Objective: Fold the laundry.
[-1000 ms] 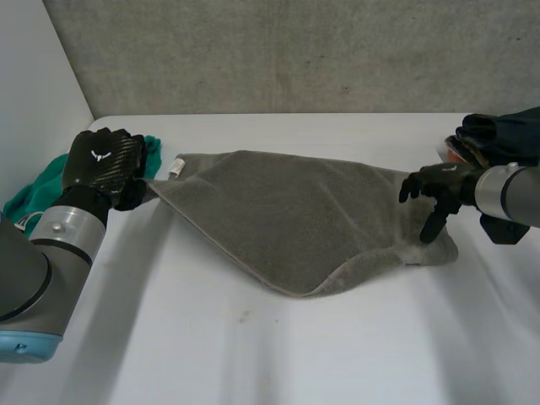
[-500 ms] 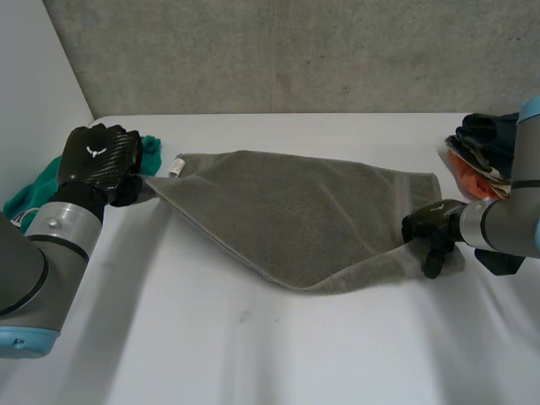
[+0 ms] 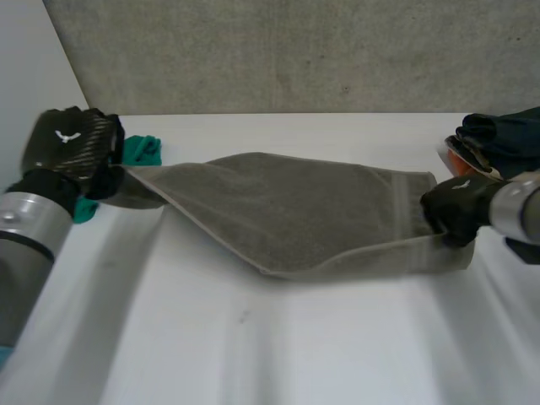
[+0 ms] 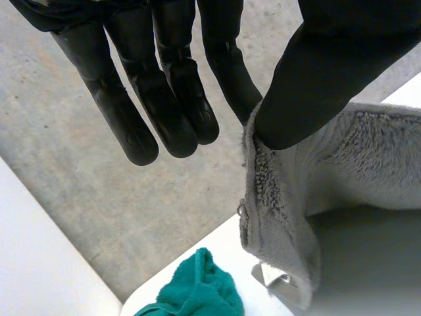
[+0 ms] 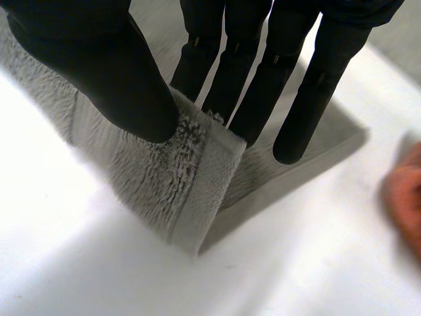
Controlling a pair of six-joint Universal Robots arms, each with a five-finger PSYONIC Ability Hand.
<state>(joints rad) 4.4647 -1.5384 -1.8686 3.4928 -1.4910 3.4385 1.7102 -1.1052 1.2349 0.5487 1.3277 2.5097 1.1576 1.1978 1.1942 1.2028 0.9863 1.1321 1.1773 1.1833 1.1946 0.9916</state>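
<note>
A grey towel (image 3: 295, 211) is stretched across the white table (image 3: 278, 346), folded over along its near edge. My left hand (image 3: 72, 152) pinches the towel's left corner (image 4: 276, 191) between thumb and straight fingers and holds it off the table. My right hand (image 3: 460, 207) pinches the upper layer's right corner (image 5: 197, 171) between thumb and fingers, just above the lower layer (image 5: 296, 171), which lies flat on the table.
A teal cloth (image 3: 139, 150) lies on the table behind my left hand, also seen below it (image 4: 197, 289). A heap of dark and orange clothes (image 3: 494, 143) sits at the table's right edge. A grey wall (image 3: 278, 55) stands behind.
My right hand has come down onto the towel's right corner and shut on it. My left hand has lifted its corner and pulled it left, stretching the towel out.
</note>
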